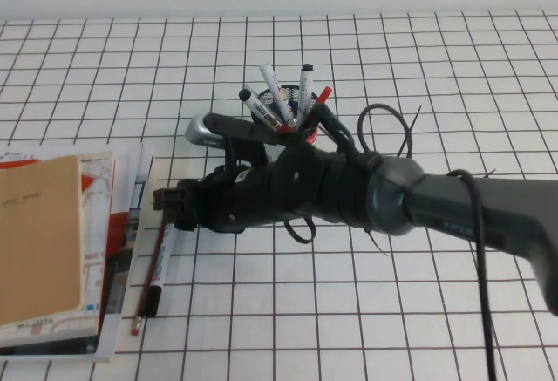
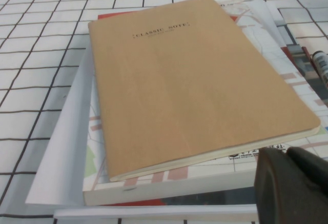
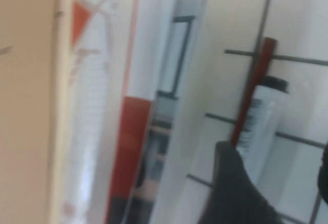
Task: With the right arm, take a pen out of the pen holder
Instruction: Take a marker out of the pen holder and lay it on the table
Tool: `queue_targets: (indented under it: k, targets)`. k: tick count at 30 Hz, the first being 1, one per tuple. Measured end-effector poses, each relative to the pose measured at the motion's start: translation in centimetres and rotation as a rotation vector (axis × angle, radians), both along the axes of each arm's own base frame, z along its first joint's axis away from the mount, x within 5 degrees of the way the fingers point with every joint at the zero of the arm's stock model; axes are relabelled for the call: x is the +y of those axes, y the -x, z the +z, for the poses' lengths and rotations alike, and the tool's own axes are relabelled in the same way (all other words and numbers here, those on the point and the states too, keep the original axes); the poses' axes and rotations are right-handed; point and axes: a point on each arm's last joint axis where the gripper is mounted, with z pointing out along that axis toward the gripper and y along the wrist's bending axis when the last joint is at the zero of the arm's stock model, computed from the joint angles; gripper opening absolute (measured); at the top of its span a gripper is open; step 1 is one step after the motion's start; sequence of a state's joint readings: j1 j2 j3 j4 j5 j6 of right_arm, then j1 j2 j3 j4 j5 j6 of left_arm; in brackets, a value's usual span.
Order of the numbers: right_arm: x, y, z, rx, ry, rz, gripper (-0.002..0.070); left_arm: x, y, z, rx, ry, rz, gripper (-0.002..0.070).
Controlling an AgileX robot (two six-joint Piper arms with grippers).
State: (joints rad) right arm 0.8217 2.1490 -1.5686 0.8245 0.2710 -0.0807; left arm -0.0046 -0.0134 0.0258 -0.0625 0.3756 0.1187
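Checked table [image 1: 418,50] fills the high view. The right arm [image 1: 453,207] reaches in from the right edge to left-centre. The book stack [image 1: 118,250] with the tan notebook [image 1: 39,241] on top sits at lower left, and the mesh pen holder [image 1: 292,106], with several markers in it, is at upper centre.

The right gripper [image 1: 166,207] is low at left-centre, just right of the stack. In the right wrist view its jaws stand apart [image 3: 274,155] with nothing clamped between them. The left gripper [image 2: 292,183] shows only in the lower right corner of its own wrist view, beside the notebook. You can't tell its state.

The marker pen [image 1: 155,276] lies flat on the table just below the right gripper, out of the holder and beside the stack's edge. A red pencil [image 1: 139,316] lies alongside it, close or touching.

This looks like the release step. Keep the jaws wide and lift straight up before you pull back, so a finger doesn't roll the marker or drag the pencil. Stay clear of the stack edge, and mind the arm body near the holder on the way out.

The marker's long axis runs near-vertical in the high view with a slight lean. Its dark end points to the bottom-left of the frame and its other end sits up by the gripper.
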Motion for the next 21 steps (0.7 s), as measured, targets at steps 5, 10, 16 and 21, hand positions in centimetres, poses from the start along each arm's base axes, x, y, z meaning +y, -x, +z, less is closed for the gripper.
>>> queue_targets:
  k: [5,10,16,21]
  targets:
    - [-1.0,1.4,5.6,-0.150,0.043,0.126,0.0267,0.0,0.0,0.0,0.000,0.000,0.000,-0.0004]
    - [-3.4,3.8,11.3,-0.271,0.163,0.219,0.0055,0.0,0.0,0.0,0.000,0.000,0.000,-0.0004]
    - [-7.3,6.5,15.1,-0.353,0.257,0.246,-0.0008,0.0,0.0,0.0,0.000,0.000,0.000,-0.0004]
    - [-11.2,9.8,16.6,-0.408,0.242,0.230,-0.0013,0.0,0.0,0.0,0.000,0.000,0.000,-0.0004]
